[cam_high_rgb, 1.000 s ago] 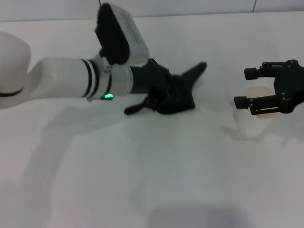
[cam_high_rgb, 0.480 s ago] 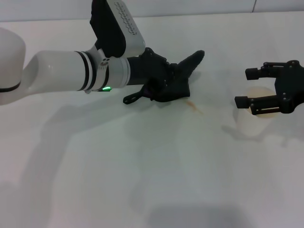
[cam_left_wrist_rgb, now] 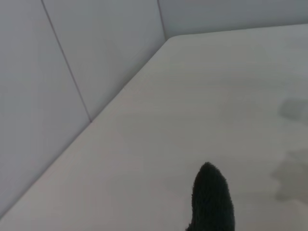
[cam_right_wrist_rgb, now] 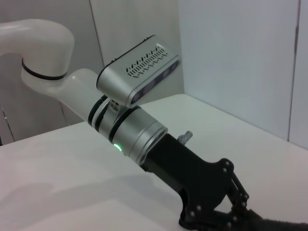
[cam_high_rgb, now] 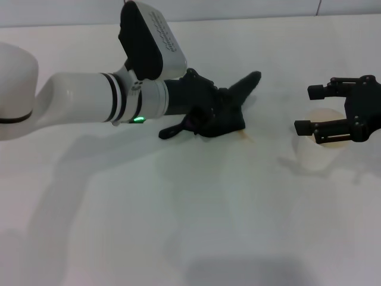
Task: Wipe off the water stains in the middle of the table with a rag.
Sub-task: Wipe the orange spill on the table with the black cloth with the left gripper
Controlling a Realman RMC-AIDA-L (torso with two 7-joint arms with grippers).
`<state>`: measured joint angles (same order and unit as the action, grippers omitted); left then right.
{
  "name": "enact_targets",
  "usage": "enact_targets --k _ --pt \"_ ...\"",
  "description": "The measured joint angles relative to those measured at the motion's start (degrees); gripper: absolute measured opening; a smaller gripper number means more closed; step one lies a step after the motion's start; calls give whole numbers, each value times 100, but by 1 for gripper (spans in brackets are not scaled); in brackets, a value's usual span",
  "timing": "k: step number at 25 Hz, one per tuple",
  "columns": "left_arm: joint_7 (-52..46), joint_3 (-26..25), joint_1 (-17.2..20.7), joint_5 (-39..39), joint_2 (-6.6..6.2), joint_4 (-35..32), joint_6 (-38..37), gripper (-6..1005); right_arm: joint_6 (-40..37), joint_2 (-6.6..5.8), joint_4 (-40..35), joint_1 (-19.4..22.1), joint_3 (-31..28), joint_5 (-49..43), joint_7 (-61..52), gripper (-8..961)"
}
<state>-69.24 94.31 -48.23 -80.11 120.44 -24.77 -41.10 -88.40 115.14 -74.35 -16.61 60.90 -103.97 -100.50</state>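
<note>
The dark rag [cam_high_rgb: 225, 114] lies bunched on the white table [cam_high_rgb: 196, 214] near its middle, its pointed corner toward the far right. My left gripper [cam_high_rgb: 202, 117] is shut on the rag and holds it down on the surface. A thin orange trace of the water stains [cam_high_rgb: 244, 136] peeks out at the rag's near right edge; the rest is covered. The left wrist view shows only the rag's pointed tip [cam_left_wrist_rgb: 212, 198] over the table [cam_left_wrist_rgb: 202, 96]. In the right wrist view the left gripper [cam_right_wrist_rgb: 216, 211] shows with the rag [cam_right_wrist_rgb: 281, 225] at the picture's edge. My right gripper [cam_high_rgb: 306, 111] hangs open at the right.
A white cup [cam_high_rgb: 318, 154] stands on the table just under the right gripper. Grey wall panels [cam_left_wrist_rgb: 72, 72] border the table's far edge. The arms' shadows fall across the near part of the table.
The left gripper drew the rag back to the far left, baring an orange streak, then pushed it to the near right again over most of it. The right arm has stayed still.
</note>
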Motion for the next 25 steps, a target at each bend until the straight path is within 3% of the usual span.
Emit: enact_targets --k 6,25 --pt "137 836 -25 756 -13 42 22 85 -9 0 0 3 0 0 3 840" --pt "197 1785 -26 1438 -10 7 -85 94 -39 0 0 18 14 5 4 841"
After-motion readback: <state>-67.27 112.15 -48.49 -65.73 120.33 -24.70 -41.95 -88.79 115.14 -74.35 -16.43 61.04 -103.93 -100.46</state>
